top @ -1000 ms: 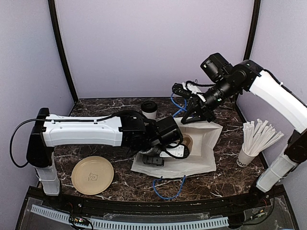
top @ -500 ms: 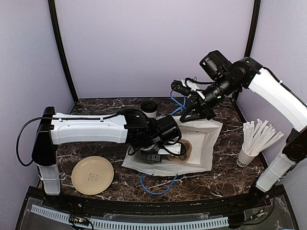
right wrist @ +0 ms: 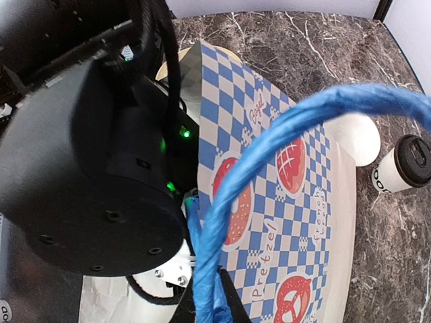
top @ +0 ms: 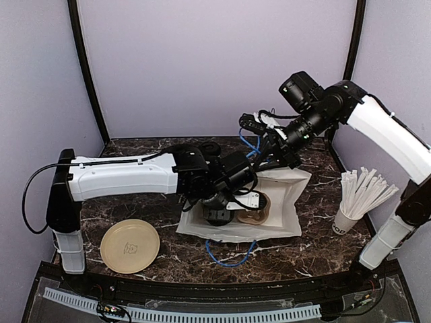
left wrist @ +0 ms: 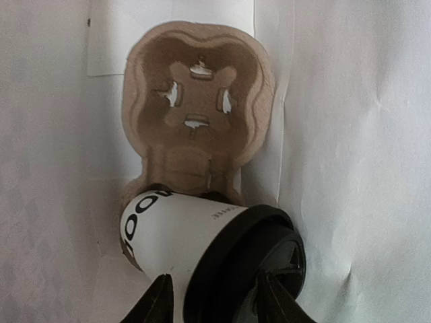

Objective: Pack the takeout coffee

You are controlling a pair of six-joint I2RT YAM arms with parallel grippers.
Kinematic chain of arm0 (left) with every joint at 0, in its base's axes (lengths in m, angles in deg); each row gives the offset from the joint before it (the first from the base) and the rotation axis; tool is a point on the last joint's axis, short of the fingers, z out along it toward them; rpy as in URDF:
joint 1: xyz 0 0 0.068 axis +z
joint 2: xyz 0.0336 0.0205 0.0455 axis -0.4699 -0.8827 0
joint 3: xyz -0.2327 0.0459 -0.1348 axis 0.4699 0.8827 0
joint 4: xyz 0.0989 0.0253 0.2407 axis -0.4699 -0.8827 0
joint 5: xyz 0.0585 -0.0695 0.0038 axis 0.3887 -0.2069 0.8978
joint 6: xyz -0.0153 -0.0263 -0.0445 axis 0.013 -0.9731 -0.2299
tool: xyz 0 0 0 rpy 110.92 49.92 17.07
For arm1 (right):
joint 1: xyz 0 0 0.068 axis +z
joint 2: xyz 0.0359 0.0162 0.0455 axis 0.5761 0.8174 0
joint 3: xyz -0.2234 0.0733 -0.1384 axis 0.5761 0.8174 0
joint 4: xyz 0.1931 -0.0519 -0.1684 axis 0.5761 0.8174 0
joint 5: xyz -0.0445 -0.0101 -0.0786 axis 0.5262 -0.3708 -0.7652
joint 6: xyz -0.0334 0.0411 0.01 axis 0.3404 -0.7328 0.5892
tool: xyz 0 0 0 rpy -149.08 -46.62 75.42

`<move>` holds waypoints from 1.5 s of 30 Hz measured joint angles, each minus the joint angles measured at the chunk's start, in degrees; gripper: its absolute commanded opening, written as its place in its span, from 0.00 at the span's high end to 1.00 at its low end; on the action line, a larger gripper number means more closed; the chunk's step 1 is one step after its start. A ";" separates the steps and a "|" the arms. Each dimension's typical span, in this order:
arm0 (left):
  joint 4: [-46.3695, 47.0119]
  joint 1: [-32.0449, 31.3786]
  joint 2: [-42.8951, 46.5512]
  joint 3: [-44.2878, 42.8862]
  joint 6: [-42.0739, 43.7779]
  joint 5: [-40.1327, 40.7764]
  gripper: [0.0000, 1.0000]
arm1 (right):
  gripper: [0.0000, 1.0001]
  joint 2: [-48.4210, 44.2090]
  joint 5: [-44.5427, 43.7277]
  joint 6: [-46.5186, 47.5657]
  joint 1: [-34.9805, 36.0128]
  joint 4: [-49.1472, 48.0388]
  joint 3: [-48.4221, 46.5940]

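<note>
Left pincer point(left wrist: 215, 299) reaches into the bag point(left wrist: 350, 168), its fingers apart on either side of a lidded cup point(left wrist: 178, 232); whether they pinch it I cannot tell. That cup leans tilted at the near end of the carrier point(left wrist: 199, 101), not seated in a well, so placement looks unfinished. Right pincer point(top: 268, 159) is clamped on the blue handle point(right wrist: 269, 155), raised, likely to hold the mouth agape for loading. Only the left wrist view shows cup and carrier together; overhead, the left arm point(top: 121, 182) hides the cup. The right wrist view best shows a second lidded cup point(right wrist: 406, 163), upright on the table point(right wrist: 303, 40) outside the bag.
</note>
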 measured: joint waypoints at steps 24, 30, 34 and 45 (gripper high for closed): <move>-1.42 2.47 7.72 -8.74 -6.49 -8.15 0.36 | 0.95 5.97 -1.51 1.97 -5.31 -1.27 -2.14; -1.88 2.19 7.63 -7.32 -5.38 -8.96 0.32 | 0.95 4.92 -0.07 1.99 -2.21 0.50 -2.89; -2.23 0.79 7.85 -2.69 -3.69 -8.44 0.29 | 0.95 4.09 0.63 1.97 -1.11 1.40 -2.89; -2.99 -2.25 7.80 6.29 -0.63 -0.81 0.29 | 0.94 3.48 0.83 1.97 2.29 2.93 -2.45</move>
